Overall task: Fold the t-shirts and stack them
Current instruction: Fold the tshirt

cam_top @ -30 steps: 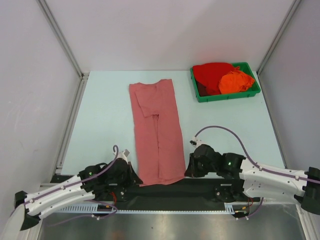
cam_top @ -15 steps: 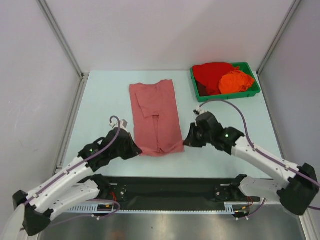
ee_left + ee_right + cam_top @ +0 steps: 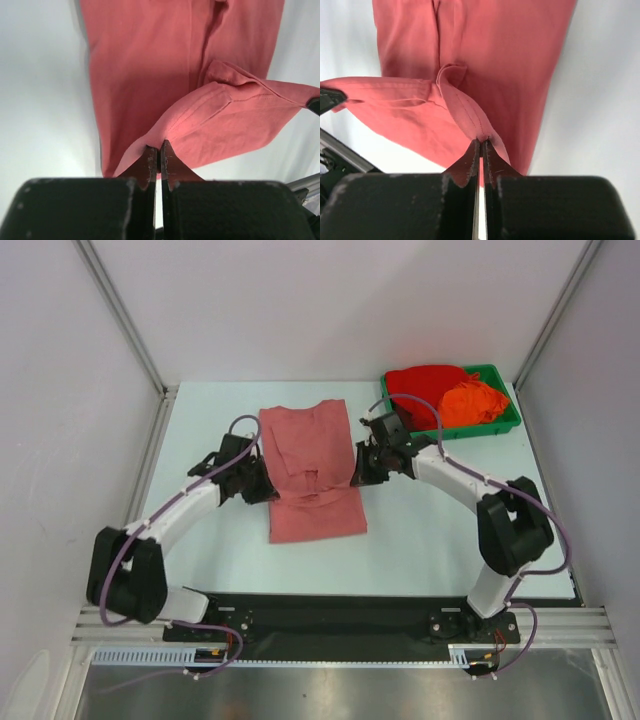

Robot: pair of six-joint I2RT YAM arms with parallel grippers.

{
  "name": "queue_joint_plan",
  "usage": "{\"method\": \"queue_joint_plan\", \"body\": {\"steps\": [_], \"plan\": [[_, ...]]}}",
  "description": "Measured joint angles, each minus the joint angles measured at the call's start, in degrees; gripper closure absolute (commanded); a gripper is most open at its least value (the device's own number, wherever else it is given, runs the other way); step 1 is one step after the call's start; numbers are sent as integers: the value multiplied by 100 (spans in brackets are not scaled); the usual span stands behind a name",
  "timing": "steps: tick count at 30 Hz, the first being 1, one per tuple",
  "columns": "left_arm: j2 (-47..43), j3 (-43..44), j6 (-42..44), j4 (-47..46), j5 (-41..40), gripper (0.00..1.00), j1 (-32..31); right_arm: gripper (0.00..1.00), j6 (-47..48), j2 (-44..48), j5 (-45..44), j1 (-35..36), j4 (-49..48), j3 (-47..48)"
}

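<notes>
The salmon t-shirt (image 3: 310, 455) lies as a long strip on the table's middle, its near end lifted and doubled back over itself. My left gripper (image 3: 272, 486) is shut on the left corner of that hem (image 3: 170, 132). Opposite it, my right gripper (image 3: 354, 471) is shut on the right corner (image 3: 477, 132). Both hold the hem stretched above the flat cloth (image 3: 145, 65), (image 3: 505, 60). The bright red t-shirt (image 3: 420, 390) and the orange t-shirt (image 3: 470, 403) lie bunched in the tray.
A green plastic tray (image 3: 455, 432) stands at the back right of the table. Metal posts and white walls close in the left, right and back sides. A black rail (image 3: 340, 615) with the arm bases runs along the near edge.
Both grippers have carried the shirt's near hem away from the near edge toward the back, over the cloth. The visible strip has grown shorter as it doubles over.
</notes>
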State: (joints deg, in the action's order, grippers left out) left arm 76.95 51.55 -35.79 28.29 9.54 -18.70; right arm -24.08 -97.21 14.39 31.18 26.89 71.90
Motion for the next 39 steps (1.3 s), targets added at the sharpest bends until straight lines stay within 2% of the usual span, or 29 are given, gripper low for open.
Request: {"method": "queue_joint_plan", "body": {"steps": [10, 26, 29, 30, 31, 32, 34, 35, 36, 38, 39], "plan": [[1386, 695, 358, -356, 295, 100, 463, 100, 323, -1268, 354, -291, -83, 1036], [2553, 1587, 435, -374, 527, 99, 798, 100, 470, -2100, 660, -605, -140, 1725], [2693, 1650, 435, -378, 527, 94, 841, 96, 474, -2245, 710, -634, -144, 1849], [2717, 1650, 431, -363, 527, 89, 866, 95, 479, -2304, 721, -643, -144, 1899], [2732, 1650, 433, -363, 527, 83, 892, 93, 483, -2343, 730, -645, -140, 1947], [2736, 1650, 431, -363, 527, 77, 914, 81, 490, -2385, 734, -654, -142, 1980], [2736, 1650, 442, -365, 472, 63, 957, 74, 507, -2409, 726, -667, -120, 1993], [2736, 1650, 435, -356, 411, 60, 975, 66, 544, -2409, 686, -669, -79, 1993], [2730, 1650, 431, -354, 334, 51, 988, 60, 557, -2404, 634, -678, -42, 1996], [2638, 1602, 446, -354, 107, 46, 986, 43, 625, -2358, 442, -673, 52, 1985], [2522, 1543, 450, -354, -4, 44, 966, 41, 640, -2302, 315, -649, 122, 1961]]}}
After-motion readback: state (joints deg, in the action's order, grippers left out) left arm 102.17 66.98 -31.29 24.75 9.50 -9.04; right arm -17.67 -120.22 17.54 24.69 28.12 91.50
